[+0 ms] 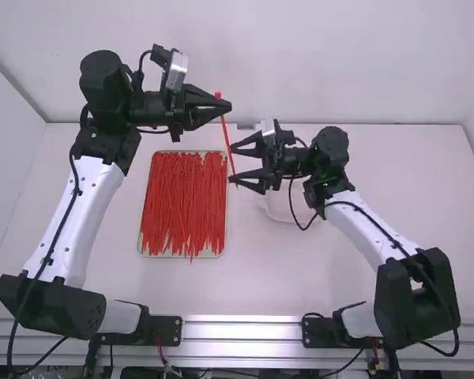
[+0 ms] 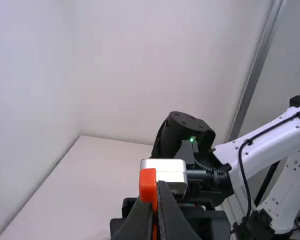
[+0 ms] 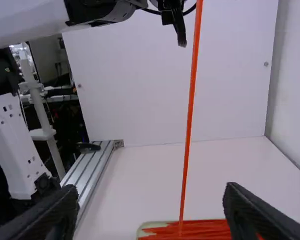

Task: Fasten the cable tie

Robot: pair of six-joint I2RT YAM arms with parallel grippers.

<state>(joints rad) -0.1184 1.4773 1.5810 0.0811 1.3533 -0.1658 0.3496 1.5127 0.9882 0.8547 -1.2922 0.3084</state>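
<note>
the left gripper is pinched shut on the head end of one red cable tie, held up over the tray of spare ties. its tail hangs down between the fingers of the right gripper, which are spread wide. the step looks like taking the tail: close low and square on the strap so it can't twist, then let go of the head with the left gripper.

high view looks down from behind; wrist views face each other, sharing cable tie.
</note>
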